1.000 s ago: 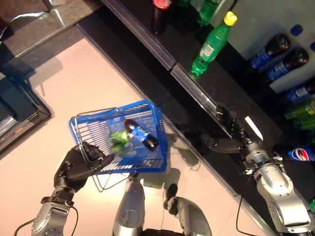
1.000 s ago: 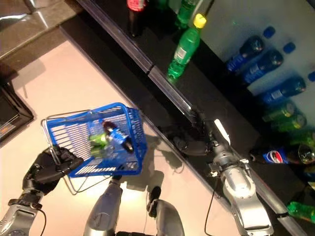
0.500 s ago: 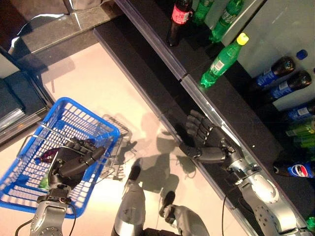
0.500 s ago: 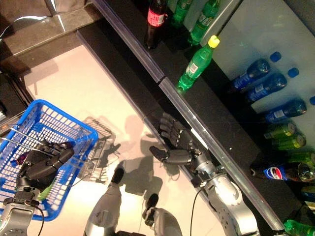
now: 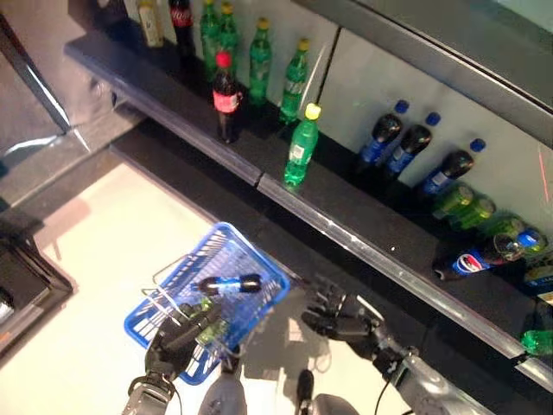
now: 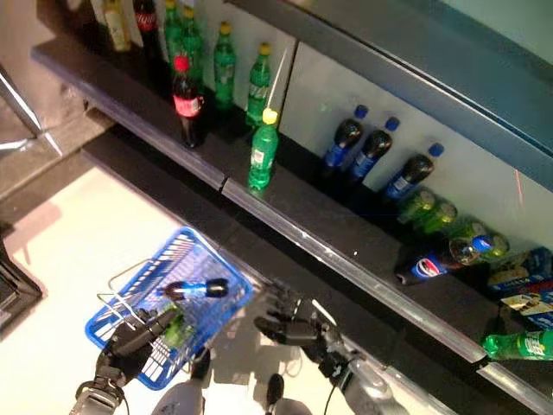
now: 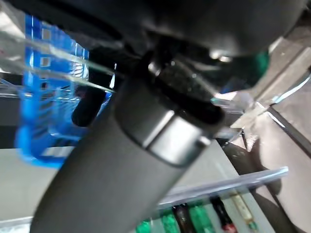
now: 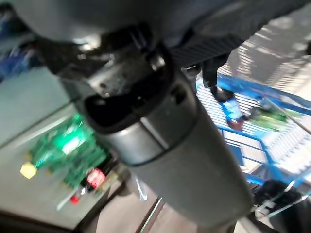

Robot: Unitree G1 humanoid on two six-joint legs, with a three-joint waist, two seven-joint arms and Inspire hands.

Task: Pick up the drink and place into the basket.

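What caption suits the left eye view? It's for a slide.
Left hand holds the blue basket with a dark bottle inside; open right hand beside it, below shelf.

1 blue basket holds 2 bottles: 1 dark one with a blue label and 1 green one. On the shelf, 1 yellow-capped green bottle and 1 red-capped cola bottle stand at the front; 3 blue-capped dark bottles stand behind.

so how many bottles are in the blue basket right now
2 visible: a dark bottle with a blue label lying across the blue basket, and a green bottle lower, by the left hand. More may be hidden.
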